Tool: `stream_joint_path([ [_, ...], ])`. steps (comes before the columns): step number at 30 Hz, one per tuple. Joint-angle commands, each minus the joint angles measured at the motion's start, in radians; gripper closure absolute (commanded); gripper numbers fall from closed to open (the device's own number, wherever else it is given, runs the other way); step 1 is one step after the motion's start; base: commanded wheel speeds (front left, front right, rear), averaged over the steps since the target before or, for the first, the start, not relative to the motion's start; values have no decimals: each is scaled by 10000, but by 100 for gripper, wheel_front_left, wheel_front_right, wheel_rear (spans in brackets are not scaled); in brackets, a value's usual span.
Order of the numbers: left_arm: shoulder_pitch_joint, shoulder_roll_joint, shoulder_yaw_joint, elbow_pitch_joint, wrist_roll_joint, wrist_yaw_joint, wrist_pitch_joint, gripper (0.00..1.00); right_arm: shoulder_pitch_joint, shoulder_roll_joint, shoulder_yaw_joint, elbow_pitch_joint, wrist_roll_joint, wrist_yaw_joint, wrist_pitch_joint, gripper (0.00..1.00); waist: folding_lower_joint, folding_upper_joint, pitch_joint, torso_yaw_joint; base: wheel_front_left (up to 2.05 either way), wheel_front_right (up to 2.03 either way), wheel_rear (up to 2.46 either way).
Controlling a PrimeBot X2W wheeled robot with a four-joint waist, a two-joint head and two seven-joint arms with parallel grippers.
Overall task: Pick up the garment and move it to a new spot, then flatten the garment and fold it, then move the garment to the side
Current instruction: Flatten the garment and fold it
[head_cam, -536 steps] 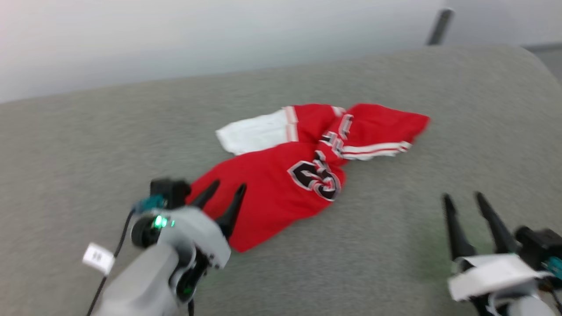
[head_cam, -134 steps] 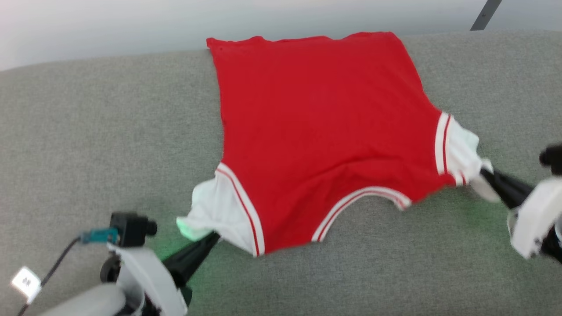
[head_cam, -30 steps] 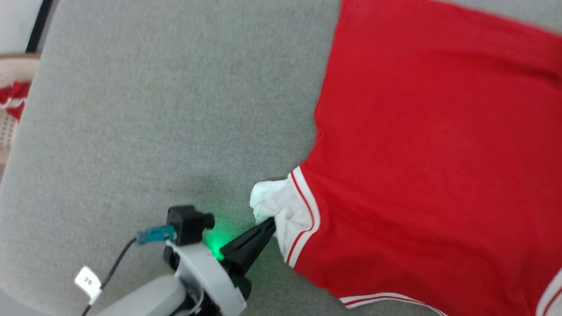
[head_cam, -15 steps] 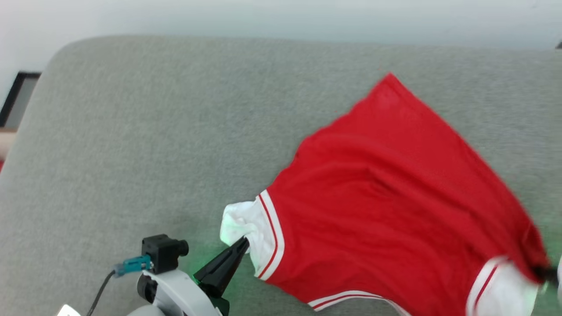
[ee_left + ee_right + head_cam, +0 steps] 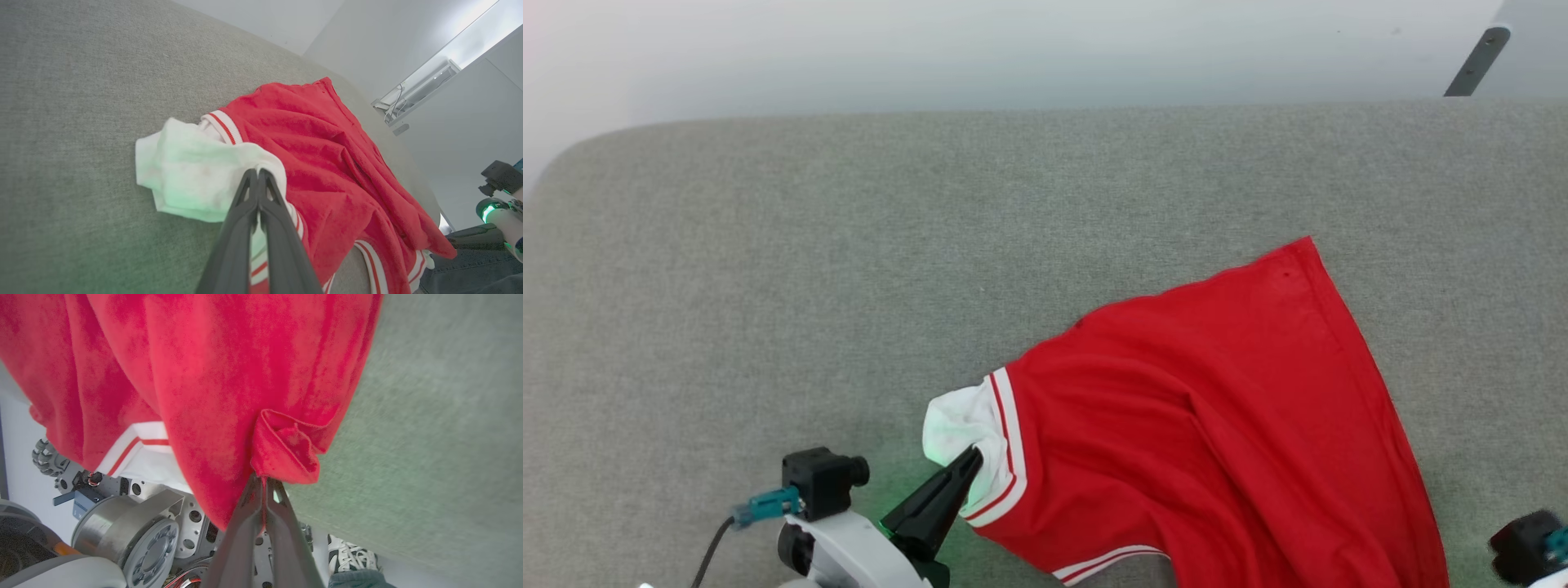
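The garment (image 5: 1217, 425) lay plain red side up on the grey padded surface (image 5: 849, 245), down toward the near edge and right of centre. It was nowhere near flat: the far corner was spread out, but long ridges ran through the cloth and its right side was drawn in tight. In the right wrist view the red fabric hung past the surface's edge, with the robot's own base below it. By my reading this was the carrying and spreading stage. The shirt was up in two grips, the flattening was not finished, no fold had been made, and the move to the side was left to do. The left gripper (image 5: 258, 173) had its two dark fingers pressed together with no gap, pinching the white sleeve (image 5: 956, 425) right where it meets the striped trim, and the sleeve bunched up around the tips. The right gripper (image 5: 261, 477) was just as tight, with its fingers closed on a small rolled tuck of red cloth at the shirt's edge. Both claws were clamped on fabric, well apart across the shirt.
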Motion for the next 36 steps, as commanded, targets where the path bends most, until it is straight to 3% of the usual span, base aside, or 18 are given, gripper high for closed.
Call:
stream_joint_path([
  [1, 131, 5, 40, -21, 102, 29, 3, 100, -124, -63, -180, -96, -39, 2, 0, 0, 0, -1, 30, -55, 0, 0, 0],
  [8, 43, -56, 84, -52, 250, 28, 4, 100, -1204, -379, -1881, -924, -352, 4, 167, 0, 0, -1, 187, 58, 0, 0, 0],
  [12, -27, -236, 100, 17, 458, 27, 4, 100, -3034, -195, -1962, -481, -592, 2, -373, 0, 0, -1, 361, 242, 0, 0, 0],
  [22, -661, -592, -119, 182, 526, 27, 4, 100, -7720, 232, 1146, 3958, -1910, 2, -2820, 0, 0, -1, 1117, 1044, 0, 0, 0],
  [27, -915, -868, -265, 263, 484, 27, 2, 100, -8893, 108, 2365, 5997, -1781, 2, -3198, 0, 0, -1, 1407, 1533, 0, 0, 0],
  [33, -1030, -1158, -387, 446, 432, 26, 4, 100, -9320, 65, 3883, 7384, -1018, 7, -3070, 0, 0, -1, 1452, 1828, 0, 0, 0],
  [34, -1033, -1189, -342, 516, 398, 26, 4, 100, -9302, 45, 4140, 7495, -887, 7, -3044, 53, 0, -1, 1421, 1834, 0, 0, 0],
  [36, -1019, -1218, -272, 691, 288, 26, 4, 100, -9395, 9, 4385, 7747, -648, 7, -3162, 100, 0, -1, 1321, 1799, 0, 0, 0],
])
